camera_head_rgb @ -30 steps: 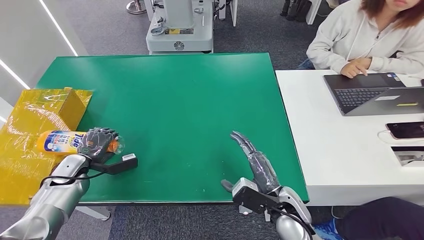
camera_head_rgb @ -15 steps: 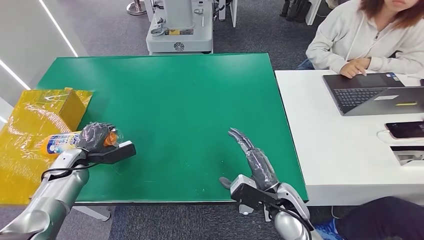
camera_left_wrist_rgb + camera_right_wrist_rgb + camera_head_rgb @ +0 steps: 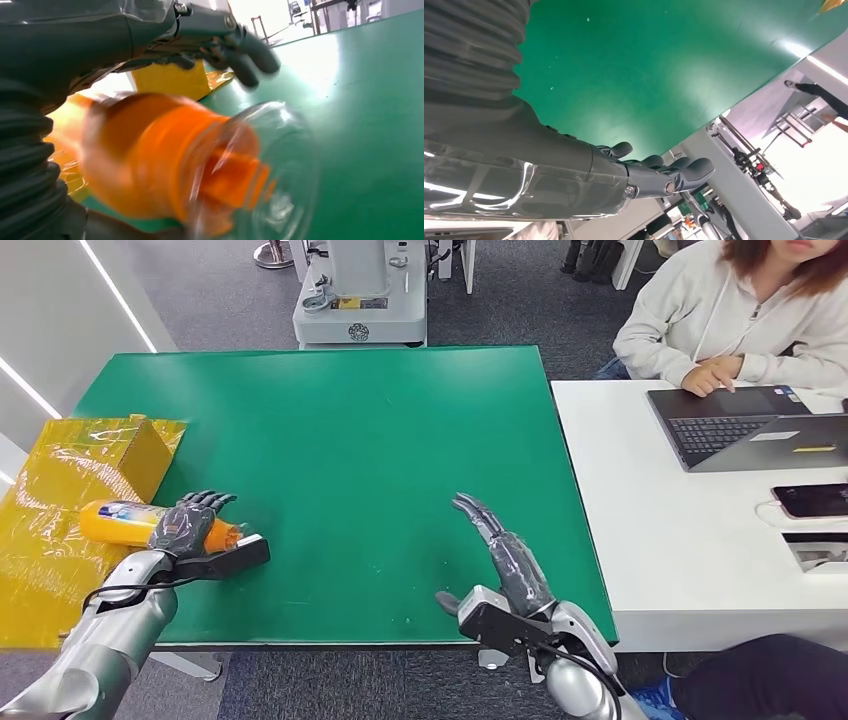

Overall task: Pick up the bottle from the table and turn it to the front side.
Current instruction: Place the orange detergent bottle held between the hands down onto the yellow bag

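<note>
The orange bottle [image 3: 125, 523] lies on its side at the green table's [image 3: 350, 430] left edge, partly on yellow wrapping, its clear cap [image 3: 233, 536] toward the table's middle. A strip of its blue label faces away from me. My left hand [image 3: 190, 523] lies over the bottle's neck end with fingers stretched out. In the left wrist view the fingers [image 3: 245, 52] stand clear of the blurred bottle [image 3: 150, 155], with a gap between them. My right hand [image 3: 505, 555] hovers at the table's near right, fingers straight and empty; the right wrist view also shows this hand [image 3: 649, 175].
A yellow-wrapped box [image 3: 110, 455] stands on yellow sheeting at the left. A white table [image 3: 660, 540] to the right carries a laptop [image 3: 750, 430] and a phone [image 3: 812, 500], with a person [image 3: 740, 315] seated behind it. A grey machine base [image 3: 360, 300] stands beyond the green table.
The bottle has rolled so its label turned away and its orange side faces up. My left hand's fingers went from curled round it to stretched out. My right hand barely moved.
</note>
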`<action>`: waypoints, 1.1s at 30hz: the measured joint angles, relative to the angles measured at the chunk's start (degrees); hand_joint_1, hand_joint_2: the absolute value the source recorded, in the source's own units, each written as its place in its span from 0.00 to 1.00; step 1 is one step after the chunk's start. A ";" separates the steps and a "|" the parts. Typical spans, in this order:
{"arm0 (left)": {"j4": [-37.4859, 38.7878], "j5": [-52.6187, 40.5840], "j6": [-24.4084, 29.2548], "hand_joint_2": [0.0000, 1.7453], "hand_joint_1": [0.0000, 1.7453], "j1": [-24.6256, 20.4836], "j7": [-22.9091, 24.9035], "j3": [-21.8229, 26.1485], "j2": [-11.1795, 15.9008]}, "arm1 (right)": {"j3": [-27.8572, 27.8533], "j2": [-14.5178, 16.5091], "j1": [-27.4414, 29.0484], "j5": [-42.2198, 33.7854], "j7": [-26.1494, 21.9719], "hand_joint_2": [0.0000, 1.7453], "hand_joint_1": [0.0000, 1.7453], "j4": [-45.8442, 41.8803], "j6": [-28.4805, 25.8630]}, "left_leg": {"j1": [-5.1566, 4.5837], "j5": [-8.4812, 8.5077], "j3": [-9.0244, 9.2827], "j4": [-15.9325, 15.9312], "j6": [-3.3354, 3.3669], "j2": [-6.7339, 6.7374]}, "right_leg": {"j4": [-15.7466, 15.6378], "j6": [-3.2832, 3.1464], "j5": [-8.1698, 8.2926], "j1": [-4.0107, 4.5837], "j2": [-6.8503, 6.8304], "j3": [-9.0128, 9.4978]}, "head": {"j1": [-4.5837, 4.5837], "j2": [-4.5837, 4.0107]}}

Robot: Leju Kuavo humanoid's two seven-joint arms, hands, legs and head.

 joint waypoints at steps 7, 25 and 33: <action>0.11 0.13 -0.10 1.00 0.00 -0.01 0.05 0.00 0.03 | 0.11 0.12 -0.35 0.01 0.28 1.00 0.00 0.00 0.25 | 0.00 0.01 0.01 0.00 0.01 0.00 | 0.00 0.00 0.00 0.00 0.00 0.01 | -0.01 0.00; -7.61 26.67 -9.64 1.00 0.00 1.24 -15.81 7.26 -5.03 | 0.01 0.17 -0.47 0.36 0.46 1.00 0.00 0.32 1.18 | -0.01 0.01 -0.01 0.04 0.02 -0.01 | -0.02 0.02 0.03 -0.01 -0.02 0.00 | 0.01 0.00; -22.56 37.75 -13.88 1.00 0.00 1.64 -16.08 7.39 -5.88 | 0.01 0.43 -1.40 -0.42 0.25 1.00 0.00 1.27 1.31 | 0.00 0.02 0.00 0.04 0.01 -0.02 | 0.00 0.01 0.04 0.00 -0.02 0.00 | 0.00 0.00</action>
